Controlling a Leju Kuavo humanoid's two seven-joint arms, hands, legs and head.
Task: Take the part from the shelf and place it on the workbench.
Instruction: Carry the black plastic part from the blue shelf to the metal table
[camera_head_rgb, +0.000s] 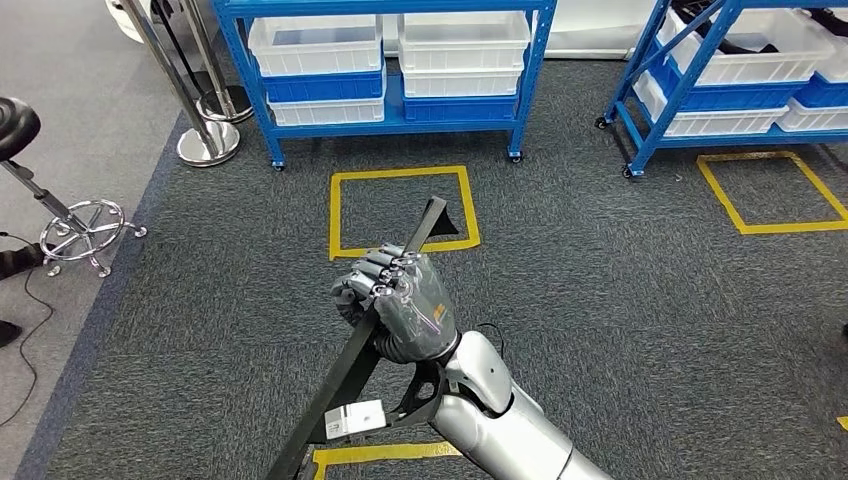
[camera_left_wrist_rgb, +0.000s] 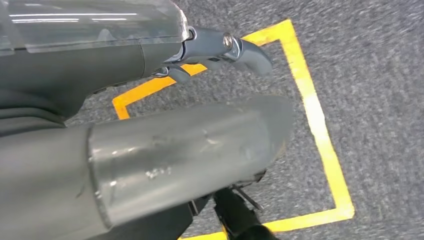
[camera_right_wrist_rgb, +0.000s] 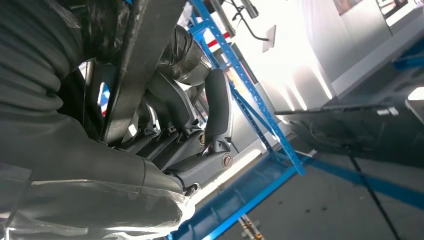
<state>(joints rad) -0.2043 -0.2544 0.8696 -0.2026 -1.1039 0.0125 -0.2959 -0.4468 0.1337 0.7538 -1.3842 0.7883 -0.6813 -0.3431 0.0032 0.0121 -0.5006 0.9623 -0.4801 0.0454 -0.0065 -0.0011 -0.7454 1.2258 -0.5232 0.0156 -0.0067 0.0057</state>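
In the head view the right hand (camera_head_rgb: 395, 305) sat just below the centre of the frame, its fingers wrapped around a long black part (camera_head_rgb: 350, 370), which ran from the bottom edge up to a flared tip over the yellow floor square (camera_head_rgb: 400, 175) at centre. A white camera (camera_head_rgb: 355, 418) showed on the robot's wrist bracket near the bottom of the frame. The right wrist view showed the same hold from close in: dark fingers (camera_right_wrist_rgb: 217, 107) curled against the flat black bar (camera_right_wrist_rgb: 142, 55). The left hand (camera_left_wrist_rgb: 220, 45) hung over the carpet in its wrist view, holding nothing, though how far its fingers were spread could not be told. Blue shelves (camera_head_rgb: 385, 125) with white bins (camera_head_rgb: 315, 45) stood across the top of the frame; no workbench appeared. The part looked already off the shelf, with the carry ahead. The likely trouble was leverage: gripped near its upper end, the long bar could twist or slide through the fingers, and either end could catch a shelf post or the robot's own body while turning.
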